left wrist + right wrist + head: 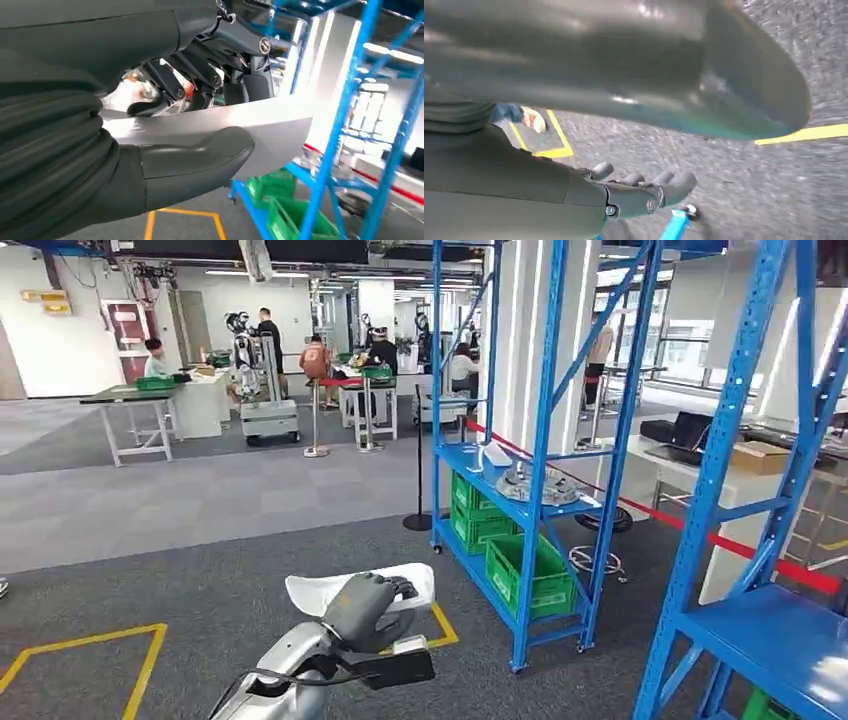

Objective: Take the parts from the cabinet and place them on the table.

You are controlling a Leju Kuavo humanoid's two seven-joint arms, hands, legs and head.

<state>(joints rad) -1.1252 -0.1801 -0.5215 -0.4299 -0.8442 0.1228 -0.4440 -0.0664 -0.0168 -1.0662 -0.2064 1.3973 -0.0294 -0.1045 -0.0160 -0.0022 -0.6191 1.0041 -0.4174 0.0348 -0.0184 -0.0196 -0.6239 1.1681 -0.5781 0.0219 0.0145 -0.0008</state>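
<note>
My left hand (368,608) is raised low in the head view and grips a flat white curved part (315,590) by its edge. In the left wrist view the grey thumb (200,155) presses under the pale part (260,120) and the dark fingers (200,75) clamp it from the other side. The blue cabinet (545,390) stands to the right, with a round metal part (535,483) and a small white part (495,455) on its middle shelf. My right hand (644,189) hangs above the grey carpet, fingers loosely extended and holding nothing.
Green crates (525,575) fill the cabinet's lower shelves. A second blue rack (770,630) stands at the near right. A white table (690,475) with a laptop and a box stands behind a red barrier band. Yellow floor lines (90,645) mark the carpet. People and tables stand far back.
</note>
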